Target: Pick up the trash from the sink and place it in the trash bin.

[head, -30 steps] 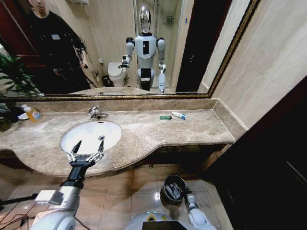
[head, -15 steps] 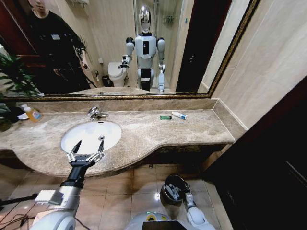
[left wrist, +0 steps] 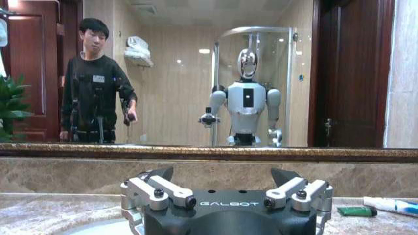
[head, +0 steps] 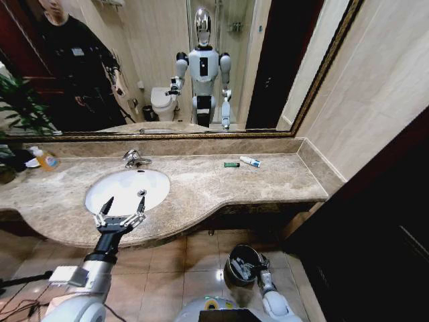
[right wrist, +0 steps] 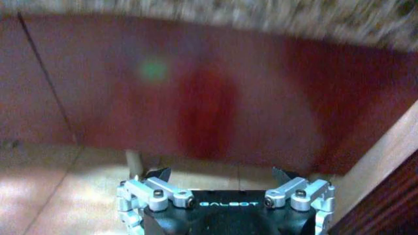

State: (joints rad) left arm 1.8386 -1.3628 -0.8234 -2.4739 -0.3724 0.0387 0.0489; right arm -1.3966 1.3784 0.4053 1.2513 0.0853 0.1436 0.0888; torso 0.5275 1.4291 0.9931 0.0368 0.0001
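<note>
The white oval sink [head: 127,188] sits in the marble countertop [head: 201,191], and its bowl looks bare. My left gripper [head: 121,207] hovers open over the sink's front rim, holding nothing; the left wrist view shows its fingers [left wrist: 158,175] spread wide. Two pieces of trash lie on the counter to the right: a tiny green piece [head: 231,164] [left wrist: 357,211] and a small white tube [head: 250,161] [left wrist: 390,205]. The dark round trash bin [head: 240,258] stands on the floor below. My right gripper [head: 257,270] is at the bin's rim, and in the right wrist view the gripper [right wrist: 220,174] is open and empty.
A chrome faucet [head: 136,159] stands behind the sink. An orange-yellow bottle [head: 45,159] sits at the counter's far left by a plant. A large mirror backs the counter. A dark red panel [right wrist: 196,98] runs under the counter, with open space below it.
My right arm has shifted slightly beside the bin. The left gripper has stayed over the sink's front rim.
</note>
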